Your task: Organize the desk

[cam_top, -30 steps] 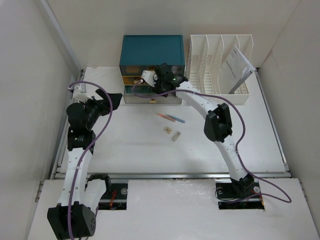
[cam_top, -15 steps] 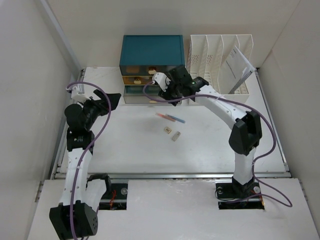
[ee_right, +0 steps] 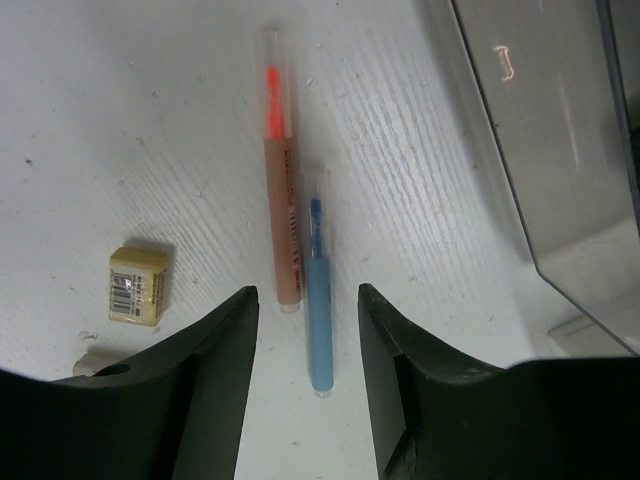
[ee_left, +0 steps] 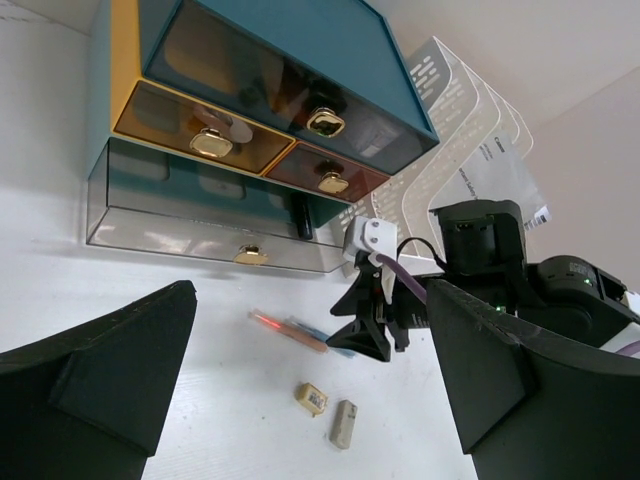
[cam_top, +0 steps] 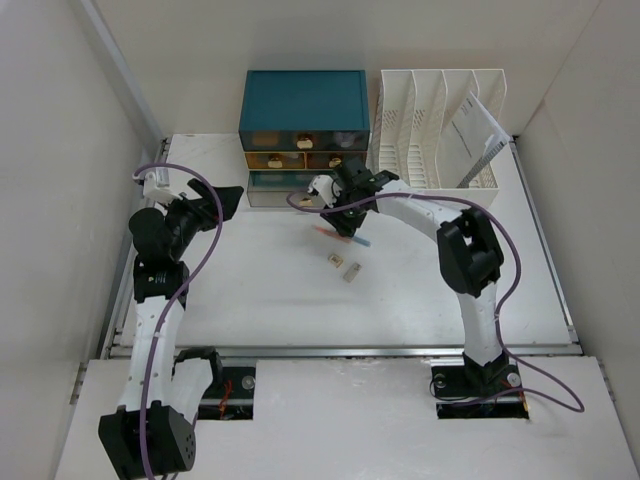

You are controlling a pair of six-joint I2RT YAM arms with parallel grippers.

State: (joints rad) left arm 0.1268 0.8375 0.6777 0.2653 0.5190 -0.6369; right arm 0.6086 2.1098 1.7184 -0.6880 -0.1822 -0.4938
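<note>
The white desk (cam_top: 260,300) holds an orange pen (cam_top: 325,232) and a blue pen (cam_top: 358,241) lying side by side, with a yellow eraser (cam_top: 335,261) and a grey eraser (cam_top: 351,271) just nearer. My right gripper (cam_top: 340,222) is open, empty and points down over the pens. In the right wrist view its jaws (ee_right: 305,295) straddle the near ends of the blue pen (ee_right: 318,300) and orange pen (ee_right: 282,220). My left gripper (cam_top: 222,198) is open and empty, held above the desk's left side.
A teal drawer box (cam_top: 303,100) stands at the back with its clear bottom drawer (ee_left: 200,215) pulled out. A white slotted file rack (cam_top: 440,120) holding a paper (cam_top: 475,135) stands to its right. Walls close in both sides.
My right gripper has come away from the drawer fronts and moved nearer and down, over the two pens. The left arm has hardly moved.
</note>
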